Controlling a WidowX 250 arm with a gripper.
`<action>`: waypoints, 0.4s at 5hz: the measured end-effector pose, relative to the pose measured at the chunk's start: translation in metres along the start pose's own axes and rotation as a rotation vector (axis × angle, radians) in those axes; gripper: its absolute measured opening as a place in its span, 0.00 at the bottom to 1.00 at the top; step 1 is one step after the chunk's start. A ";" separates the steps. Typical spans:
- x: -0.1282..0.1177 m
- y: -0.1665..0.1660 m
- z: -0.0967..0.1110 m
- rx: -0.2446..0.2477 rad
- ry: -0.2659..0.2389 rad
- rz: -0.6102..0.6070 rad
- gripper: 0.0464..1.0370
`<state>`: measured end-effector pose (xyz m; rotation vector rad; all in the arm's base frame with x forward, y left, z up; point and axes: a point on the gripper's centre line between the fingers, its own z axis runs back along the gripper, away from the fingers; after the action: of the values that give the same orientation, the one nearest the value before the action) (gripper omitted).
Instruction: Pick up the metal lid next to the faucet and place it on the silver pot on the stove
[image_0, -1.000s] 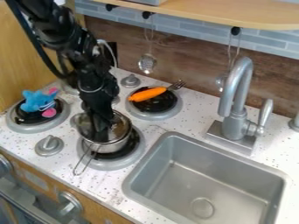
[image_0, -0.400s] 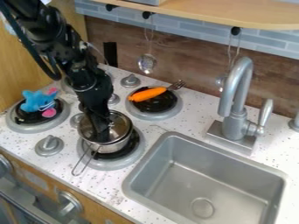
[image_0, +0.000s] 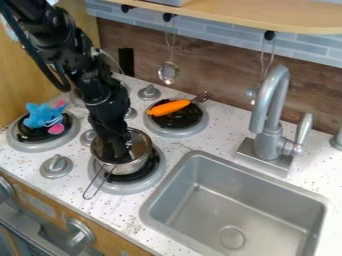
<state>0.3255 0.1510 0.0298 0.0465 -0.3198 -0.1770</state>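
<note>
Gripper (image_0: 121, 156) is down in the metal pot (image_0: 138, 165), can't tell if open/shut tbh; carrot (image_0: 169, 107) sits behind it, w/ fork (image_0: 202, 97).

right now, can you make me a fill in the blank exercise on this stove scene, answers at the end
The pincer reaches down ___ the metal pot, not beside it.
The toy with pink parts is mainly ___ in colour.
The carrot is coloured ___.
Of the toy and the carrot, the one lying next to the fork is the ___.

Missing words: into; blue; orange; carrot
</note>
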 end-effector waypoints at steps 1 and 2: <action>-0.001 -0.005 -0.001 -0.023 -0.009 -0.009 0.97; 0.008 -0.008 0.019 -0.011 -0.073 -0.031 0.97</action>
<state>0.3255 0.1414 0.0496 0.0339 -0.3913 -0.2120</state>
